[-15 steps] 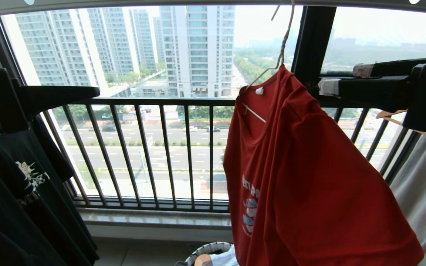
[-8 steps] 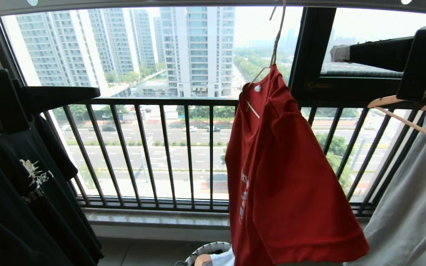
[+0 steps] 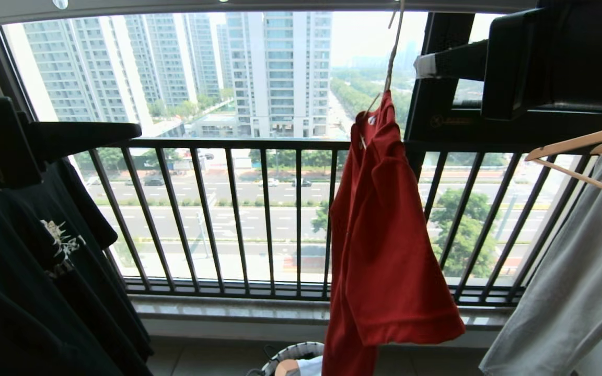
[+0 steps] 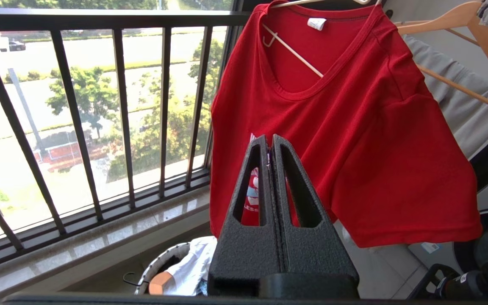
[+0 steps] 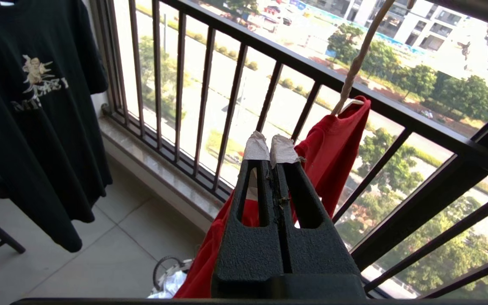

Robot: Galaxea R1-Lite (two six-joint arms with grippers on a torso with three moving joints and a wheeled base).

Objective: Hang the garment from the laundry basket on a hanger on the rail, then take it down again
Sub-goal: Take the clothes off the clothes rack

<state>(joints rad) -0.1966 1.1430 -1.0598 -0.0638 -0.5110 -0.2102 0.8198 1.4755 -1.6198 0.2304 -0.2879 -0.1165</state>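
Lit hard by daylight from the window [image 3: 259, 78], sky and road beyond washed to near white. Backlit throughout, so the black shirt [image 3: 29, 271] and the right arm [image 3: 552, 57] fall to near silhouette with little detail, while the garment [image 3: 384, 240] keeps a saturated red and glows brightest in the left wrist view [image 4: 354, 127]. Sharp enough across all three views, with the railing [image 3: 228, 209] bars splaying outward toward the head view's edges.
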